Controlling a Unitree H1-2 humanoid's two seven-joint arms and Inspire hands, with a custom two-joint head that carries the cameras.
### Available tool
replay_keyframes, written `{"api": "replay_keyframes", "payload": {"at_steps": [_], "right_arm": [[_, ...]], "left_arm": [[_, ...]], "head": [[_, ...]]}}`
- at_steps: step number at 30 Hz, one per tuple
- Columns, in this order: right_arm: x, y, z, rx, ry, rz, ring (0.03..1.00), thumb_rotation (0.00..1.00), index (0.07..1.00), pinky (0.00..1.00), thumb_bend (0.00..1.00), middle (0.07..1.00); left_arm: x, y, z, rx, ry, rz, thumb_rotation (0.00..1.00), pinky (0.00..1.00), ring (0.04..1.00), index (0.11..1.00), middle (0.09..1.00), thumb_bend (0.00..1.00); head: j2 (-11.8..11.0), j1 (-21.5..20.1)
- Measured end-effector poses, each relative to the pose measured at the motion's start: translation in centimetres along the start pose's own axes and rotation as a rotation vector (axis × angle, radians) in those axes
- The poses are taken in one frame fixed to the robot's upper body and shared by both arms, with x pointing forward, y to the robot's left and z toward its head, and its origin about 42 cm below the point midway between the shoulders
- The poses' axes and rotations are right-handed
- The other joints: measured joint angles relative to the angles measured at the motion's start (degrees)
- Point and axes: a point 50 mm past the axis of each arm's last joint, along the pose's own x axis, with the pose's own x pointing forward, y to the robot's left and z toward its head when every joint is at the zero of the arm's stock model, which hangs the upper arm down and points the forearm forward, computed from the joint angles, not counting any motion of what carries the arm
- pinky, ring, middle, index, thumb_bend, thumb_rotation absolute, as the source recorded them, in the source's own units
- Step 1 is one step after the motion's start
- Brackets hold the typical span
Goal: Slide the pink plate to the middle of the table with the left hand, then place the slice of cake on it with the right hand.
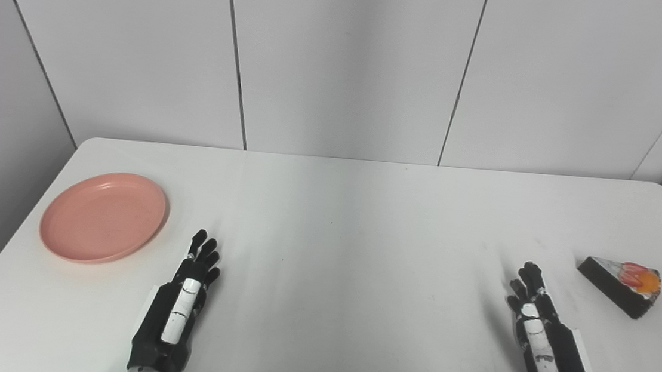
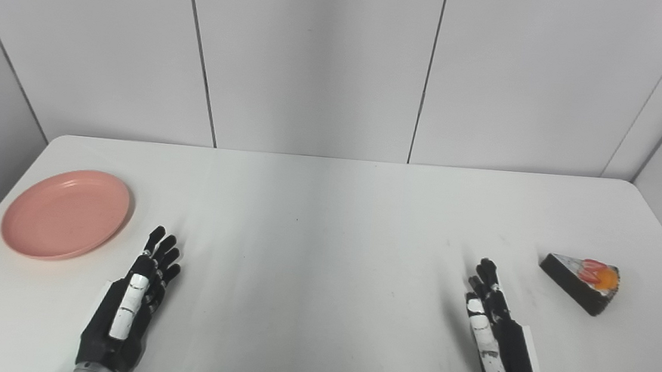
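The pink plate (image 1: 103, 216) lies empty on the left side of the white table (image 1: 341, 211). A dark wedge of cake (image 1: 622, 284) with red and orange topping sits near the right edge. My left hand (image 1: 179, 307) rests flat near the front edge, just right of and nearer than the plate, open, touching nothing. My right hand (image 1: 542, 342) lies flat at the front right, left of the cake and apart from it, open with fingers stretched forward.
White wall panels (image 1: 348, 61) stand behind the table's far edge. The table's left edge runs close beside the plate, and its right edge passes just beyond the cake.
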Motion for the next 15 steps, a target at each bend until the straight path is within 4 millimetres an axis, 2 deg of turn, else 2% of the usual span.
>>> {"api": "replay_keyframes", "payload": {"at_steps": [15], "right_arm": [[0.02,0.13,-0.01,0.012,-0.003,0.007,0.971,0.80,0.984,1.00,0.83,0.972]], "left_arm": [[0.00,0.00,0.01,-0.004,0.001,-0.011,0.82,1.00,1.000,1.000,1.000,0.80]], "head": [[0.1,-0.1]]}}
